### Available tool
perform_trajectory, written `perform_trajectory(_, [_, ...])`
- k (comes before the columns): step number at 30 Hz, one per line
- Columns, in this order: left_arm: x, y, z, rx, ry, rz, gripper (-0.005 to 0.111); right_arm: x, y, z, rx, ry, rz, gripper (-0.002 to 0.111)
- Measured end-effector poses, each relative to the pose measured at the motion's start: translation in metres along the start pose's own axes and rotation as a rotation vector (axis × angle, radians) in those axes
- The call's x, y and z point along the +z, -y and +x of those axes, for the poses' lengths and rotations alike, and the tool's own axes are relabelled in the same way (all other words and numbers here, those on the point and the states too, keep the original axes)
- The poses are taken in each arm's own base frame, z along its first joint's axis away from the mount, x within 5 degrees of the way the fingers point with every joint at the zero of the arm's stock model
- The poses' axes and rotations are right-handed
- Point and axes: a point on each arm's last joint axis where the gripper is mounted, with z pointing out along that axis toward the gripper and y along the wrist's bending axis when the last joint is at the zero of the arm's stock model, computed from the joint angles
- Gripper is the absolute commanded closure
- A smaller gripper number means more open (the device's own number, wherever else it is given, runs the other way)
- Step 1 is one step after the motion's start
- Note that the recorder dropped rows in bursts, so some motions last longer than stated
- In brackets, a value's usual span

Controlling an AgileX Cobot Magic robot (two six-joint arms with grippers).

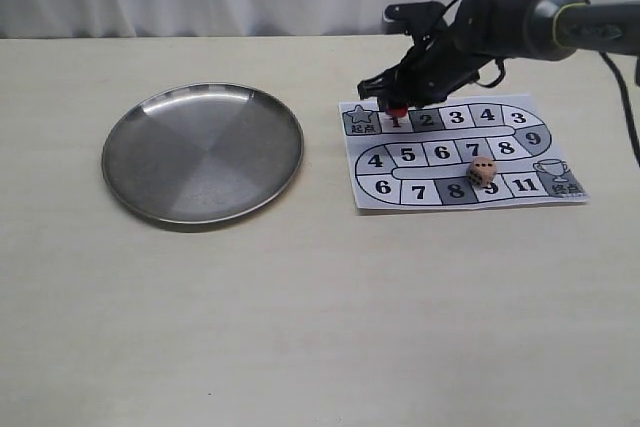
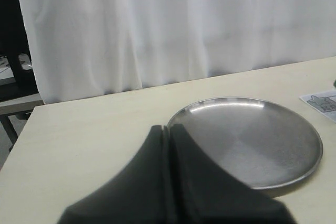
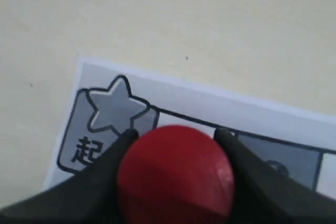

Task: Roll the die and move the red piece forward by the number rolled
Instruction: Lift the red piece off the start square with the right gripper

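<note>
The red piece (image 1: 396, 111) is held just over the board's (image 1: 455, 152) back left end, by square 1 and just right of the star start square (image 1: 360, 122). My right gripper (image 1: 397, 105) is shut on it; in the right wrist view the red piece (image 3: 176, 171) fills the gap between both dark fingers. The die (image 1: 482, 173), a pale tan cube with dark pips, rests on the board's front row near squares 8 and 9. In the left wrist view my left gripper (image 2: 168, 128) is shut with nothing in it, well away from the plate; it is out of the exterior view.
A round steel plate (image 1: 203, 152) lies on the table left of the board, its rim (image 2: 294, 179) well away from the left gripper. The right arm and its cables (image 1: 540, 17) reach in from the back right. A white curtain hangs behind the table.
</note>
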Motion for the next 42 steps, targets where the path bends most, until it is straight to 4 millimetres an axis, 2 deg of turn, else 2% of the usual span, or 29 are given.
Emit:
perform_trajectory(5, [0.0, 0.0, 0.0, 0.0, 0.0, 0.0, 0.107, -0.049, -0.002, -0.026, -0.091, 0.096, 0.049, 0.104])
perform_trajectory(8, [0.0, 0.0, 0.0, 0.0, 0.0, 0.0, 0.107, -0.06, 0.002, -0.03, -0.125, 0.104, 0.082, 0.104])
perform_trajectory(12, [0.0, 0.0, 0.0, 0.0, 0.0, 0.0, 0.107, -0.052, 0.011, -0.024, -0.116, 0.063, 0.097, 0.104])
perform_trajectory(15, [0.0, 0.0, 0.0, 0.0, 0.0, 0.0, 0.107, -0.031, 0.023, -0.012, -0.097, 0.009, 0.105, 0.104])
perform_trajectory(20, [0.0, 0.0, 0.0, 0.0, 0.0, 0.0, 0.107, 0.011, 0.032, 0.015, -0.078, -0.098, 0.1, 0.104])
perform_trajectory(22, [0.0, 0.0, 0.0, 0.0, 0.0, 0.0, 0.107, 0.017, 0.033, 0.019, -0.071, -0.106, 0.098, 0.104])
perform_trajectory(35, [0.0, 0.0, 0.0, 0.0, 0.0, 0.0, 0.107, 0.015, 0.032, 0.018, -0.067, -0.105, 0.096, 0.104])
perform_trajectory(38, [0.0, 0.0, 0.0, 0.0, 0.0, 0.0, 0.107, 0.002, 0.031, 0.013, -0.068, -0.11, 0.093, 0.104])
perform_trajectory(42, [0.0, 0.0, 0.0, 0.0, 0.0, 0.0, 0.107, -0.042, 0.026, -0.012, -0.092, -0.018, 0.11, 0.104])
